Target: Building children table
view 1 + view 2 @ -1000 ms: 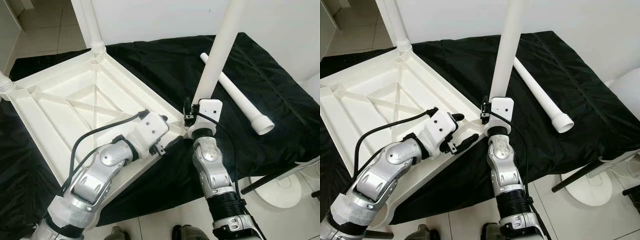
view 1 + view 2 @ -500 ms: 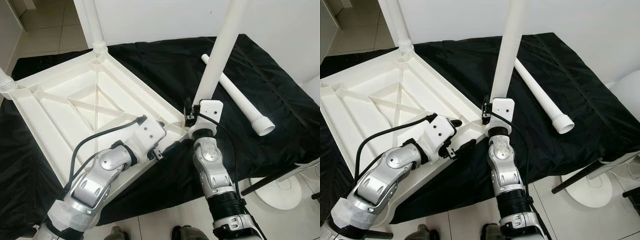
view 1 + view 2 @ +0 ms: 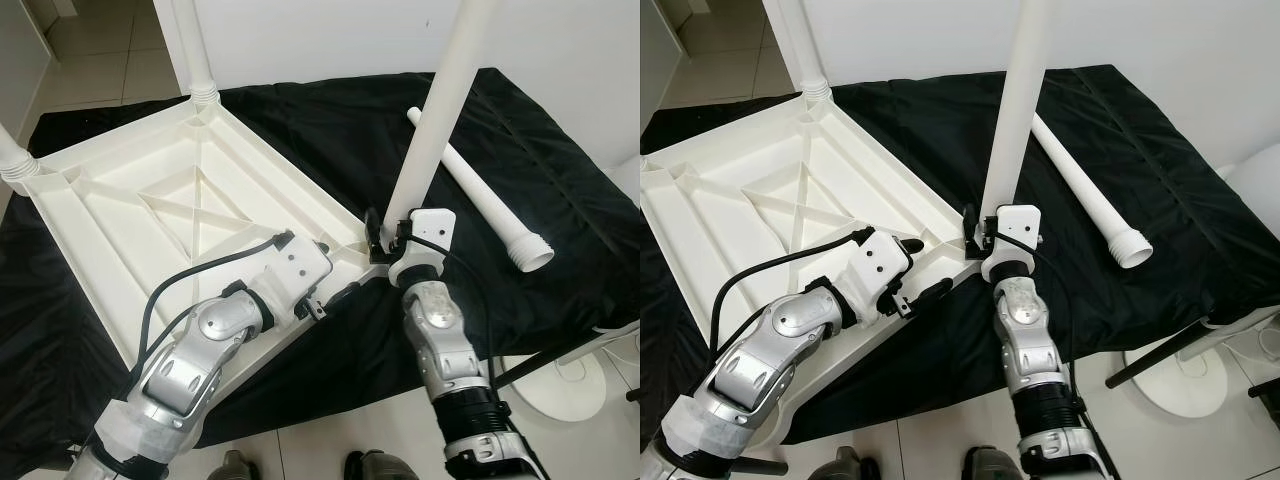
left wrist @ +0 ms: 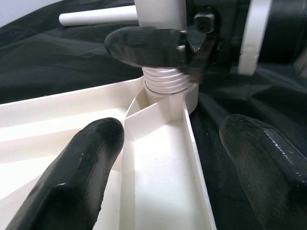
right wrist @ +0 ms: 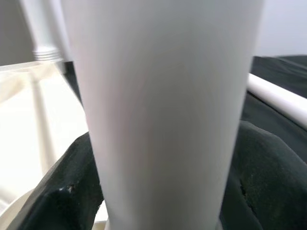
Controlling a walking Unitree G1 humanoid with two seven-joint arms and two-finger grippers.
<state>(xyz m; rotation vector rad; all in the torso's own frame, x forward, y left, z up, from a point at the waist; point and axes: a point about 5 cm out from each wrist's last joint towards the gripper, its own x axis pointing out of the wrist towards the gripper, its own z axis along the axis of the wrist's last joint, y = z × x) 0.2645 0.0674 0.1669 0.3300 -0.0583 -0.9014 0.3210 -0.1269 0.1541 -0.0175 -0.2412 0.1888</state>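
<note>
The right gripper (image 3: 383, 232) is clenching the upright white leg (image 3: 437, 115) just above its threaded end, and compared with a second ago its wrist block is sitting slightly further toward 4 o'clock, with the forearm leaning more that way. The left gripper (image 3: 335, 288) is holding much the same spot on the near rim of the upside-down white table (image 3: 120, 215) as half a second ago; a second ago its wrist block was sitting a little higher. Its fingers (image 4: 81, 177) are spread apart, one over the inner channel of the rim and the other out over the black cloth (image 3: 310, 125), gripping nothing. The whole scene is shifted slightly, so the camera is moving a little too.

The table is lying underside up at 9 to 10 o'clock on the cloth, its ribs forming a cross in the middle. The held leg is standing in the corner socket at the table's 4 o'clock corner, its ribbed thread (image 4: 165, 80) still partly showing above the socket.

The top of the held leg is running out of the picture. Two more fitted legs, one at the far corner (image 3: 193, 50) and one at 9 o'clock (image 3: 14, 160), are also cut off by the edges. A loose leg (image 3: 480, 195) is lying on the cloth at 2 o'clock. The right wrist view is blurred by the leg pressed close to it. How deep the thread is seated cannot be told.
</note>
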